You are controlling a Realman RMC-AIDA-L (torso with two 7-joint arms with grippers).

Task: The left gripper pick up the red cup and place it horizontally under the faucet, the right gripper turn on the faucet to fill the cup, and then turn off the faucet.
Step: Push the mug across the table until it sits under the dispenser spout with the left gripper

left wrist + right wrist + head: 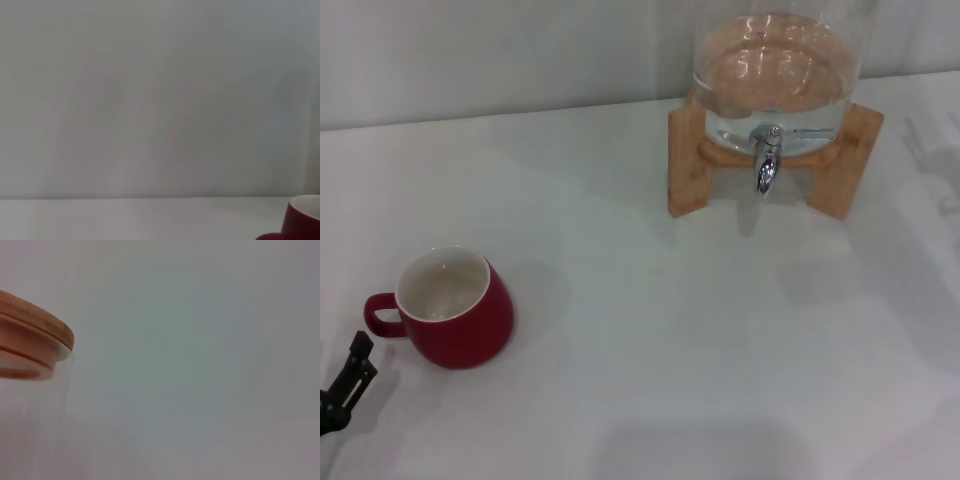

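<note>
- The step in hand looks like the reach for the cup [455, 310]: it stands upright on the counter [700, 350], mouth up, untouched, and nothing is under the faucet [767, 160] yet.
- The left claw [345, 385] shows only as a black tip at the head view's lower left edge; I cannot tell whether its fingers are apart or together.
- From that claw the cup lies at about 2 o'clock, near but apart. Its loop handle points to 9 o'clock, toward the claw's side.
- To do this well, I would close on the small loop rather than the rounded body or the rim, since the squat glazed wall may slip if caught too low or off-centre.
- Keep the grip square so the cup can be carried level and set mouth-up below the spout.
- The faucet sits at about 2 o'clock from the cup, well apart, at the front of the glass dispenser [780, 60] on its wooden stand [688, 160]; the carry must clear the stand's legs.
- The left wrist view catches only an edge of the cup [302, 220].
- The right claw is not in view; its wrist camera shows the dispenser's wooden lid [30, 345].
</note>
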